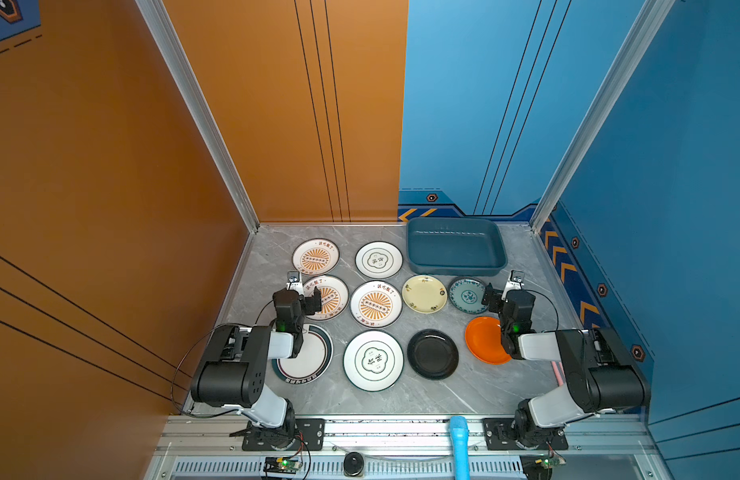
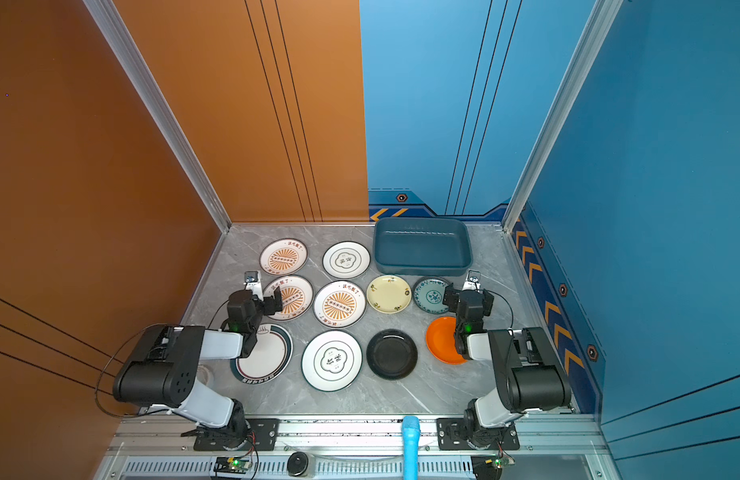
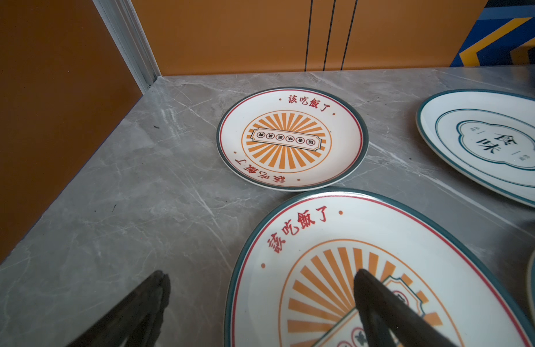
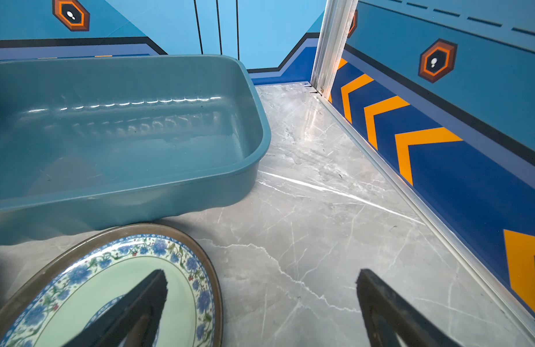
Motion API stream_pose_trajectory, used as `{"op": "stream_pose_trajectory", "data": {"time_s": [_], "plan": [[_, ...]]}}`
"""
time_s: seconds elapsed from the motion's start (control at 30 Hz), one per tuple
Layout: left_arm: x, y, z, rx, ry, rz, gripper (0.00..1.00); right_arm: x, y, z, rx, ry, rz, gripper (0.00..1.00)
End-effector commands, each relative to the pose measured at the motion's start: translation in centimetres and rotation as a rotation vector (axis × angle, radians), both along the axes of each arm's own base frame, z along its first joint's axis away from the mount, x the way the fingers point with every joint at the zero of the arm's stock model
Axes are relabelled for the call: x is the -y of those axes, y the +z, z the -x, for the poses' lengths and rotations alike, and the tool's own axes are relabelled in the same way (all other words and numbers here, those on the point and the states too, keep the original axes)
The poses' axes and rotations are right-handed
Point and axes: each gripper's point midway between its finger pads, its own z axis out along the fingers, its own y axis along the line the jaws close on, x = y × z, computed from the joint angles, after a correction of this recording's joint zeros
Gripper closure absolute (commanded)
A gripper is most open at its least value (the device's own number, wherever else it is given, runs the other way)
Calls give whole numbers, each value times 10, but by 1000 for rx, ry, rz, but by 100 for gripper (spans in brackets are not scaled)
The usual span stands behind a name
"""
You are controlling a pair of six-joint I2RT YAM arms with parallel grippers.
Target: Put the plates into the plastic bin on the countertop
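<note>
Glossy teal-blue plastic bin (image 4: 125, 81), rounded corners

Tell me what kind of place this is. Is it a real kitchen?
Probably not: it looks like a robot test booth. Two robot arms are bolted to an aluminium rail, painted orange and blue panels wall it in, and plates sit on a marble-look countertop beside a plastic bin.

white-and-black left arm (image 1: 278, 344): elbow folded, wrist tipped forward | black two-finger left gripper (image 3: 261, 278): jaws wide apart | white-and-black right arm (image 1: 538, 345): folded alike | black two-finger right gripper (image 4: 261, 275): jaws wide apart
</note>
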Motion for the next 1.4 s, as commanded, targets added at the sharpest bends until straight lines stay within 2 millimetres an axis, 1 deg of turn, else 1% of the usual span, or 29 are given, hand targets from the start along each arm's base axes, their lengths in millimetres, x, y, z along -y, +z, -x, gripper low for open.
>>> {"op": "stream_pose_trajectory", "data": {"time_s": [0.0,0.23,0.4,0.5,0.57,0.63,0.67,0.73,0.8,0.87,0.9,0.97,1.03,1.07,1.17,1.2,1.23,1.27,1.3,1.37], "plan": [[2,6,-3,18,-12,-2,2,2,2,1,14,-16,0,0],[2,5,-3,15,-15,4,2,2,3,0,14,-16,0,0],[3,9,-4,20,-18,0,2,-1,6,-2,9,-6,5,0],[-2,18,-2,17,17,-8,2,-5,14,-4,-7,8,19,0],[-5,27,0,11,38,-16,2,-3,20,-5,-99,-37,69,0],[-2,39,3,16,32,-24,2,-3,27,-9,-187,-63,67,0],[0,46,5,24,26,-29,2,-4,33,-11,-193,-67,55,0],[0,60,10,45,41,-26,2,-8,49,-11,-137,-60,27,0],[-2,75,14,56,65,-7,2,-3,69,-11,-100,-113,-8,0],[-5,93,18,66,99,16,2,7,81,-8,-133,-202,-36,0],[-9,101,20,72,130,34,2,10,91,-10,-148,-237,-50,0],[-21,118,25,53,224,115,2,13,104,-13,-201,-274,-69,0],[-29,127,30,-26,297,203,2,8,116,-20,-249,-256,-88,0],[-29,129,31,-77,317,245,2,4,124,-25,-256,-241,-104,0],[-20,133,35,-217,313,318,2,-10,148,-40,-224,-196,-191,0],[-17,136,35,-241,310,334,2,-14,154,-44,-210,-180,-228,0],[-16,140,35,-254,314,357,2,-23,160,-51,-202,-139,-285,0],[-14,144,35,-257,314,385,2,-29,163,-55,-200,-116,-320,0],[-12,145,35,-262,310,412,2,-32,168,-60,-191,-111,-364,0],[-9,145,34,-266,302,496,2,-33,171,-67,-190,-126,-428,0]]}}
